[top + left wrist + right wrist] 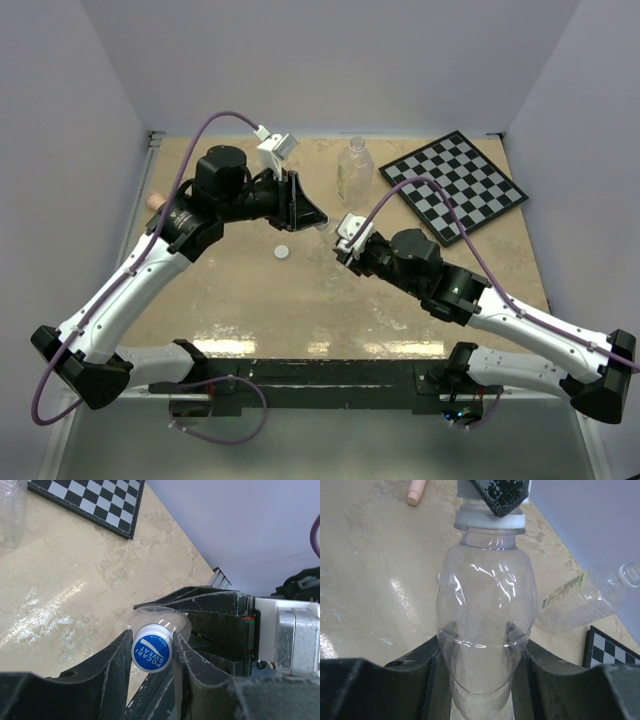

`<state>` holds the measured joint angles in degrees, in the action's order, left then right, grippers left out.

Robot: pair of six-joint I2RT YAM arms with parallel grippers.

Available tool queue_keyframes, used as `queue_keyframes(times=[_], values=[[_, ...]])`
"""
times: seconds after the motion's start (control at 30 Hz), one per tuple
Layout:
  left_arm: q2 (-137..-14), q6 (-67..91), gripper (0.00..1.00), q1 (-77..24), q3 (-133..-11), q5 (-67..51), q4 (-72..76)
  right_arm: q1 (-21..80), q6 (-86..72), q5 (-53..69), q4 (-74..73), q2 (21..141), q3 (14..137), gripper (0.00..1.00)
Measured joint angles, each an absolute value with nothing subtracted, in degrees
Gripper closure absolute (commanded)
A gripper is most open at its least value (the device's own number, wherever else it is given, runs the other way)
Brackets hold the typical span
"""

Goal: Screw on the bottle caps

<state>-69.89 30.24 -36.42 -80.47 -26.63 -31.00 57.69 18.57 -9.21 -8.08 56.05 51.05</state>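
Marbled tabletop, centre: my right gripper (482, 682) clamps the small bottle (484, 620) by its body, and my left gripper (152, 644) pinches its blue cap (152, 655). Risk I see: cross-threading if the axes misalign, or the thin bottle twisting in my grip.

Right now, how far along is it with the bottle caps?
Nothing looks finished yet. In hand: the right gripper holds the small bottle while the left gripper pinches the blue cap on its neck. Left: the white cap lies on the table, the big bottle open.
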Motion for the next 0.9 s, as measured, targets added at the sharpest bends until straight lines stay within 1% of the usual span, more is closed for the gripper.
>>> queue_keyframes(times=[0.13, 0.23, 0.4, 0.53, 0.63, 0.9], values=[[-69.52, 26.59, 0.96, -36.36, -80.47, -30.24, -30.41, 57.56, 18.15, -6.61, -9.06, 54.35, 51.05, 1.00], [-68.49, 21.91, 0.96, -36.40, -80.38, -34.54, -29.34, 57.39, 17.96, -3.51, -9.58, 52.82, 51.11, 1.00], [-65.49, 11.27, 0.99, -35.99, -77.54, -43.09, -25.80, 57.08, 17.45, 2.83, -11.31, 52.01, 52.45, 1.00], [-63.96, -0.60, 0.99, -35.64, -75.61, -50.74, -25.47, 56.80, 17.41, 8.25, -14.26, 51.99, 53.63, 1.00], [-64.27, -9.76, 0.99, -35.64, -75.72, -55.44, -28.18, 56.51, 17.47, 11.27, -17.02, 51.99, 54.43, 1.00], [-68.55, -37.36, 1.00, -35.64, -78.70, -65.30, -43.59, 55.79, 17.30, 17.65, -23.18, 52.12, 54.65, 1.00]])
